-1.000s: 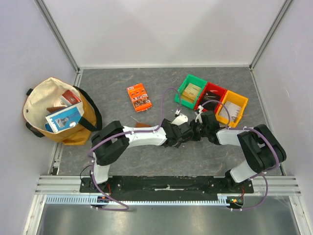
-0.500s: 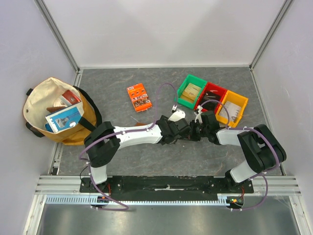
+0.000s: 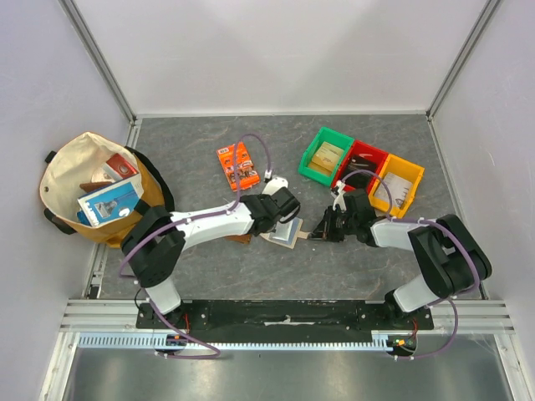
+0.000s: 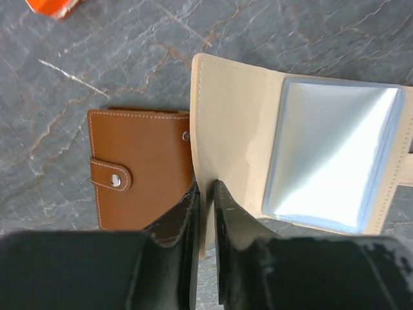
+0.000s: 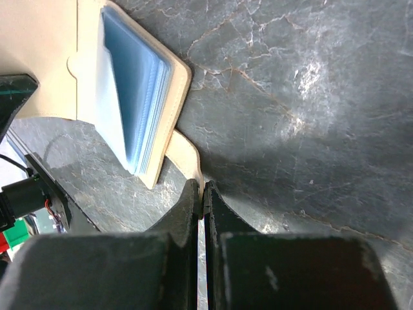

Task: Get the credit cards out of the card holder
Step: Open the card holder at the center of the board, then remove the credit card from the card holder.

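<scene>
Where it lies open on the middle of the grey table (image 3: 192, 150), the cream card holder (image 4: 232, 123) shows a stack of pale blue sleeves (image 4: 329, 155); whether cards sit inside them cannot be told. The left gripper (image 4: 205, 206) has its jaws pinching the edge of the holder's bare cover. The right gripper (image 5: 201, 194) has its jaws pressed on the holder's narrow tab (image 5: 186, 155) at the opposite side. A closed brown wallet (image 4: 139, 165) lies just beside the holder, meeting its cover. Farther off sit an orange packet (image 3: 238, 165), a row of three coloured bins (image 3: 316, 173) and a filled canvas bag (image 3: 100, 225).
</scene>
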Robot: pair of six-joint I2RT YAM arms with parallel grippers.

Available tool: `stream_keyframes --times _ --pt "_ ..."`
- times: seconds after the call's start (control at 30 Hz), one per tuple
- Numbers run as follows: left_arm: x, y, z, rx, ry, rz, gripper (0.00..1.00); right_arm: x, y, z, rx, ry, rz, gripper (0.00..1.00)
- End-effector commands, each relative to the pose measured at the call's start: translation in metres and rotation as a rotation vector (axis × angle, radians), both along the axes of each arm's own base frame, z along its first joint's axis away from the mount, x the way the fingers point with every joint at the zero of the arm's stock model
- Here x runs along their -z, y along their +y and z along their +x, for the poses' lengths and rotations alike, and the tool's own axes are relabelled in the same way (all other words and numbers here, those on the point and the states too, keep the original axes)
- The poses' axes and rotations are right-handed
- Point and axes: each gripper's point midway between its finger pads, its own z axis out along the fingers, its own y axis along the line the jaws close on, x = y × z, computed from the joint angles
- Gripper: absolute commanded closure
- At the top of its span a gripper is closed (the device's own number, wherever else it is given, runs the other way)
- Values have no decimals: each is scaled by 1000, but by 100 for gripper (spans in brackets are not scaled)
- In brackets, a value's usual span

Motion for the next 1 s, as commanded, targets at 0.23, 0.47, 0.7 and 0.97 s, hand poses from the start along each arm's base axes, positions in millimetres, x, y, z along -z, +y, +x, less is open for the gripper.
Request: stream_keyframes --times 0.23,0.47,0.7,0.97 --pt "22 -21 -56 -7 202 -421 98 -3 -32 -12 32 2 -181 95" --pt "39 -27 -84 -84 278 -610 98 -23 -41 -3 48 -46 -235 70" --pt "35 -24 -85 -136 236 -650 98 -101 -27 16 42 -246 -158 38" --pt "36 -24 -86 -154 230 -674 98 -104 -14 11 0 -231 -134 60"
